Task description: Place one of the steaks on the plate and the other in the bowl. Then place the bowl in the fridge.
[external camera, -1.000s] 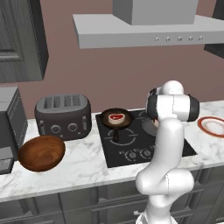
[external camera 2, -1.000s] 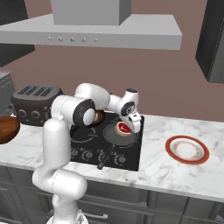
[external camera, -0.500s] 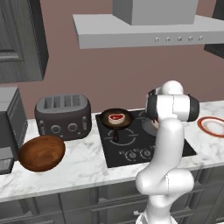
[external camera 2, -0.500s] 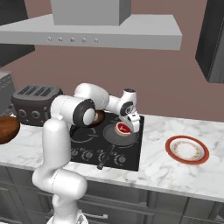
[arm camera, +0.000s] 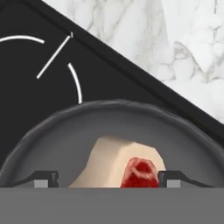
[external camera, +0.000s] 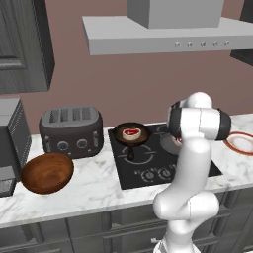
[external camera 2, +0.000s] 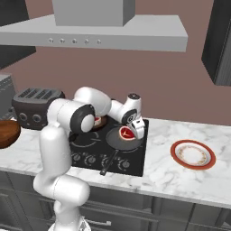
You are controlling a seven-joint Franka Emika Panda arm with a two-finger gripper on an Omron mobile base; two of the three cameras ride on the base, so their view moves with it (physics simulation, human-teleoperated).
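Note:
One steak [arm camera: 118, 162] lies in a grey frying pan [arm camera: 65, 135] on the cooktop. My gripper [arm camera: 109, 180] is closed on it, with one fingertip on each side of the meat. From the right base view the gripper [external camera 2: 134, 130] points down into that pan at the steak [external camera 2: 126, 132]. The other steak [external camera: 131, 132] rests in a small black pan [external camera: 129, 140] at the cooktop's back left. The brown wooden bowl [external camera: 47, 173] stands on the counter left of the toaster. The red-rimmed plate [external camera 2: 193, 154] sits to the right of the cooktop. The fridge is out of view.
A dark toaster [external camera: 71, 129] stands between the bowl and the black cooktop [external camera: 148, 168]. A grey appliance [external camera: 10, 143] stands at the far left of the counter. A range hood [external camera 2: 103, 31] hangs above. Marble counter [external camera 2: 167, 176] lies between cooktop and plate.
The hand has shifted slightly over the grey pan. Nothing else but the steak in it has moved.

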